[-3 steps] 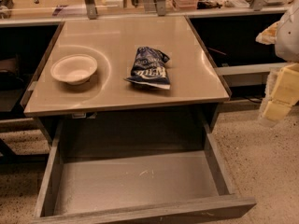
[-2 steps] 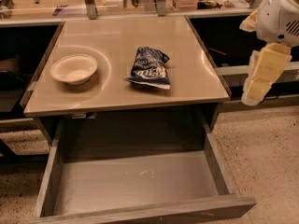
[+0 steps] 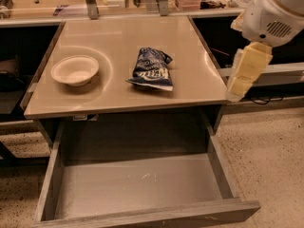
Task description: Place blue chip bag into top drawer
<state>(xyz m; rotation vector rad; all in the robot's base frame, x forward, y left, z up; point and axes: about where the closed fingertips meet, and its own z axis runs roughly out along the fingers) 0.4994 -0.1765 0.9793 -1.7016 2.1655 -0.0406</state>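
Cream parallel-jaw gripper (image 3: 239,82) hangs off the right edge of the tan tabletop (image 3: 118,37), carrying nothing; how wide it stands, cannot tell; crumpled navy-blue foil chip bag (image 3: 152,70) lies mid-table, well apart from it, right of shallow white bowl (image 3: 75,70); grey wood-grain top drawer (image 3: 142,184) stands open below, likely ready to receive it.
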